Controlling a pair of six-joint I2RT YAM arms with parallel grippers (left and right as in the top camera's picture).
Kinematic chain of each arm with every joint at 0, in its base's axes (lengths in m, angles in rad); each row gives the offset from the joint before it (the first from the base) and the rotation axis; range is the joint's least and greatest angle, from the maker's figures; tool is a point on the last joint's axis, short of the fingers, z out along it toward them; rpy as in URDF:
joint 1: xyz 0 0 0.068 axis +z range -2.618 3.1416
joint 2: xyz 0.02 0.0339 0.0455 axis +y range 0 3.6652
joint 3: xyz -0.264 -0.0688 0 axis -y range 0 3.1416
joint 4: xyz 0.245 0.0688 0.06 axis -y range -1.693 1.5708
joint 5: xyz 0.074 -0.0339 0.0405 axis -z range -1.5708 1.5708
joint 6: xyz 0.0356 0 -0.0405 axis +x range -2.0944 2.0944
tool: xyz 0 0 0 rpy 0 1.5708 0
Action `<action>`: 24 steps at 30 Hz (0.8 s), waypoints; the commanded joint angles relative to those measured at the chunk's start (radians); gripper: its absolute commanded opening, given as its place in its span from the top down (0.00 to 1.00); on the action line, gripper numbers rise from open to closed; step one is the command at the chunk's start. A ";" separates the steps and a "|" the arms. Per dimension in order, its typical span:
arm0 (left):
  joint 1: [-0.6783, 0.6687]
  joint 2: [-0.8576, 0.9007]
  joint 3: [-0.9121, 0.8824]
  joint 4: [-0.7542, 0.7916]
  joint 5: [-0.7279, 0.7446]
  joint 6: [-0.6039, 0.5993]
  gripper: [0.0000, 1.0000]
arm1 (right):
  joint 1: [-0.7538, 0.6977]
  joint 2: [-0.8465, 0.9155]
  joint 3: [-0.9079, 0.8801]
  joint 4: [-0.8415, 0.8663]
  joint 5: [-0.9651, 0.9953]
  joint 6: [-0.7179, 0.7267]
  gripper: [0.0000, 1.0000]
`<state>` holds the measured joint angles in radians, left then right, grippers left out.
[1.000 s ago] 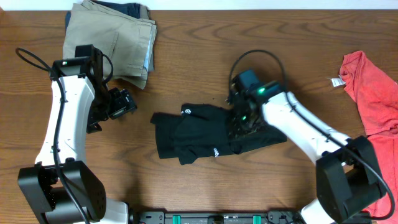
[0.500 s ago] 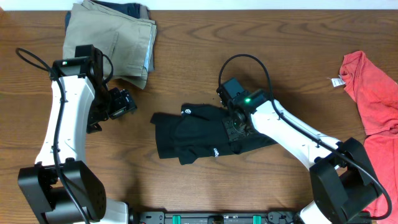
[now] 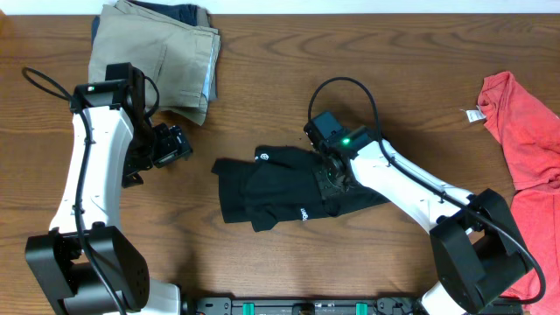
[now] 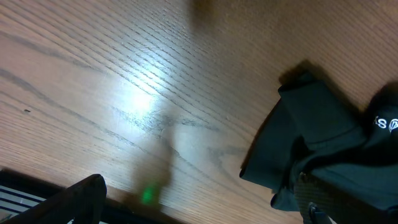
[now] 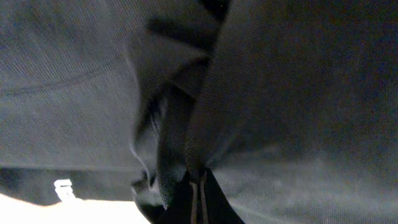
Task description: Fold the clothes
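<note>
A bunch of the black garment (image 3: 271, 185) is being pinched in the closed right gripper (image 3: 335, 173), the rest being left spread beyond it toward the distant, wide-open, empty left gripper (image 3: 172, 145), so a first fold is seemingly being started and a lift-and-carry across is being called for.

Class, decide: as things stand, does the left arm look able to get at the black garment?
Probably yes. The left arm, jaws open, hangs beside the black garment; only bare table lies between them.
</note>
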<state>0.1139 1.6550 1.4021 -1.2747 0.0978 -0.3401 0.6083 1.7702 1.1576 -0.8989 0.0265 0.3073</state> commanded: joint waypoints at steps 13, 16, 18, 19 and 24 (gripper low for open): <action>-0.002 0.005 -0.005 0.000 -0.002 0.006 0.02 | 0.010 0.008 0.230 -0.326 -0.042 0.027 0.99; -0.002 0.005 -0.005 -0.001 -0.002 0.013 0.02 | 0.010 0.008 0.230 -0.351 -0.080 -0.002 0.99; -0.002 0.005 -0.005 0.000 -0.002 0.014 0.02 | 0.011 0.008 0.230 -0.376 -0.092 -0.009 0.99; -0.002 0.005 -0.005 -0.001 -0.002 0.014 0.02 | 0.012 0.008 0.229 -0.387 -0.091 -0.009 0.99; -0.002 0.005 -0.005 0.000 -0.002 0.014 0.02 | 0.022 0.008 0.196 -0.388 -0.092 -0.009 0.99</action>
<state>0.1139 1.6550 1.4021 -1.2743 0.0978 -0.3397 0.6083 1.7737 1.3720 -1.2869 -0.0460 0.3099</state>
